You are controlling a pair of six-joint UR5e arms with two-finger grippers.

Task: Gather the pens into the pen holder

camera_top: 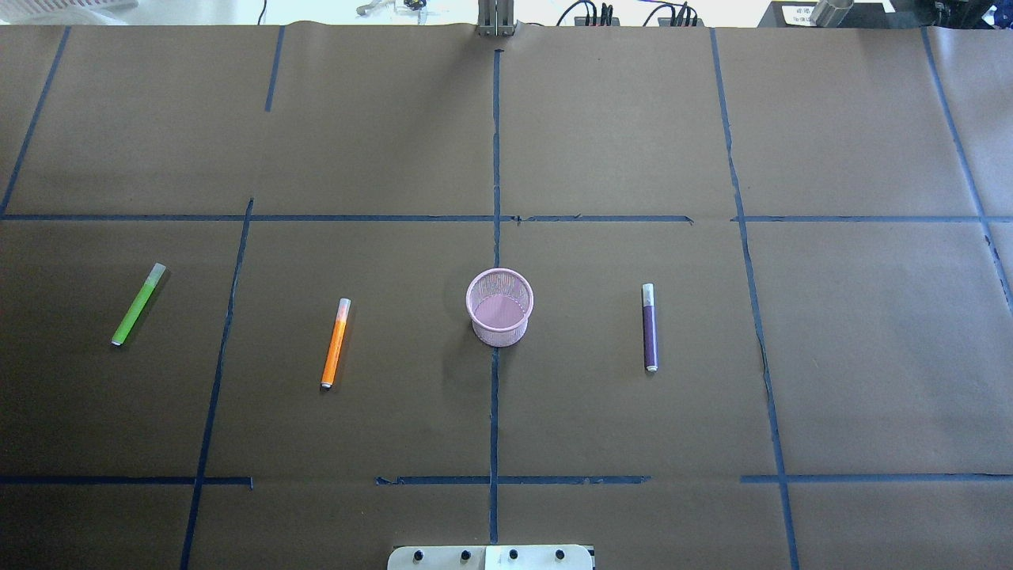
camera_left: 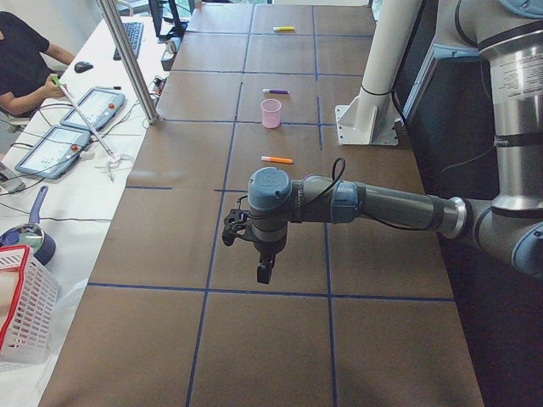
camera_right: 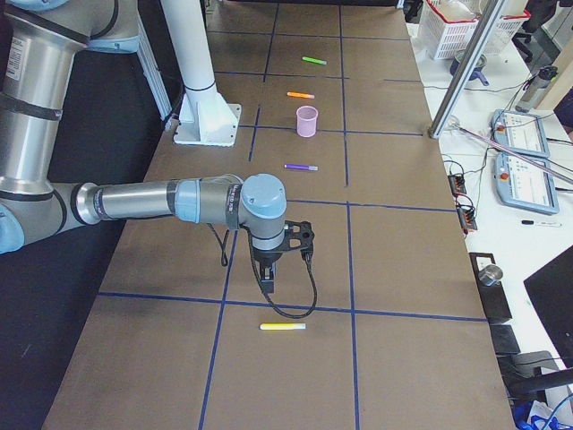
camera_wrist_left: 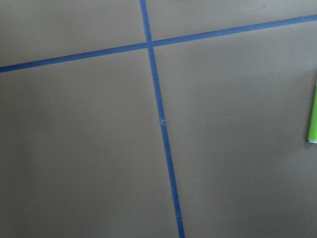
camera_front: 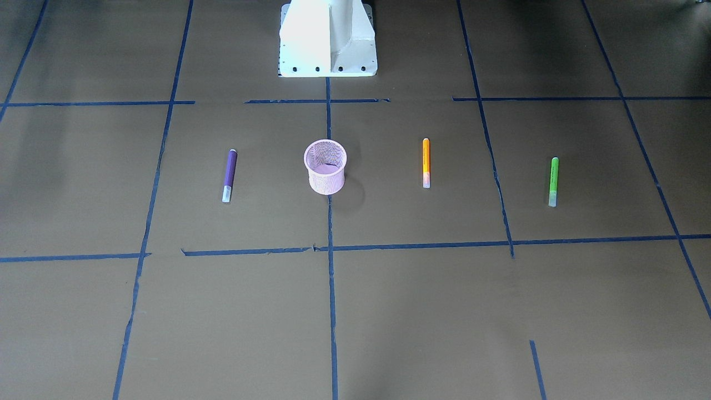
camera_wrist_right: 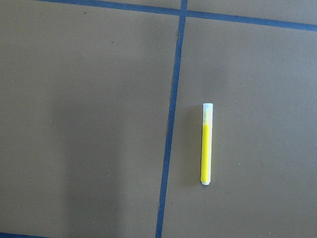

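Note:
The pink mesh pen holder [camera_top: 499,306] stands upright and empty at the table's middle. The purple pen [camera_top: 649,326] lies to its right; the orange pen [camera_top: 335,342] and the green pen [camera_top: 138,304] lie to its left. A fourth, yellow pen [camera_wrist_right: 206,144] lies near the table's right end. My left gripper [camera_left: 265,271] hangs above the table's left end, with the green pen's tip [camera_wrist_left: 313,116] at the left wrist view's edge. My right gripper [camera_right: 267,285] hangs just short of the yellow pen [camera_right: 283,327]. I cannot tell whether either gripper is open or shut.
The robot's white pedestal [camera_front: 328,39] stands at the table's near edge. Blue tape lines grid the brown table. A side bench with teach pendants [camera_left: 51,146], a metal pole [camera_left: 127,59] and a white basket [camera_left: 21,305] runs along the far edge, with an operator seated there.

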